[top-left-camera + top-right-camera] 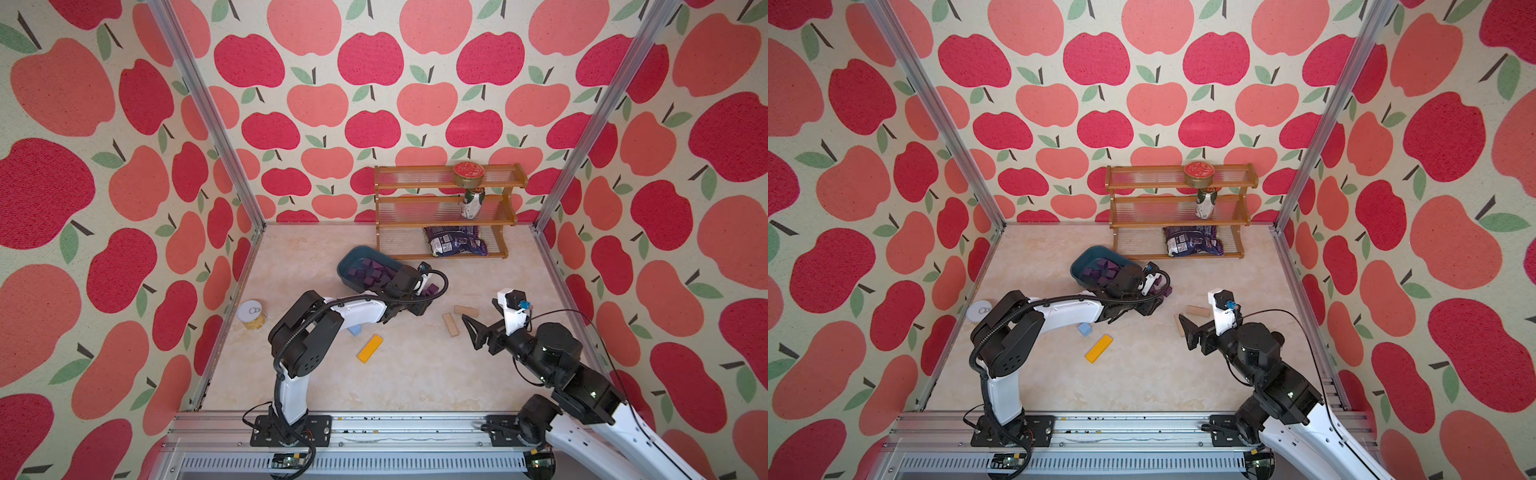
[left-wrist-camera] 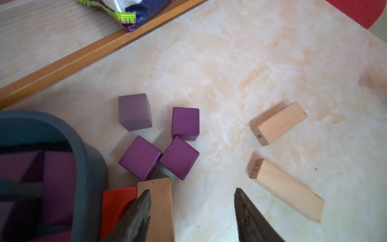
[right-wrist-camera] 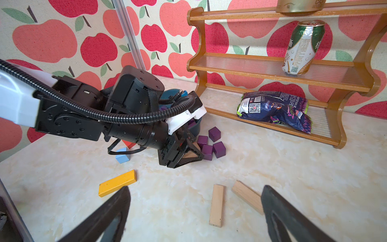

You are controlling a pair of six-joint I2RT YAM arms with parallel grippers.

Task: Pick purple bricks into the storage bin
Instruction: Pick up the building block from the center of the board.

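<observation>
the left gripper (image 2: 192,189) hangs low over the marbled table (image 2: 251,62), jaws parted with nothing between them, just short of four purple bricks (image 2: 179,158) clustered beside the storage bin (image 2: 83,146), where more purple pieces lie. the right gripper (image 3: 195,187) hovers spread wide near two tan blocks (image 3: 216,205).

I see rack (image 1: 415,199) w/ can (image 1: 472,203) + snack bag (image 1: 455,243) at back; yellow block (image 1: 370,348), 2 tan blocks (image 1: 451,324) on bench (image 1: 415,382).
</observation>
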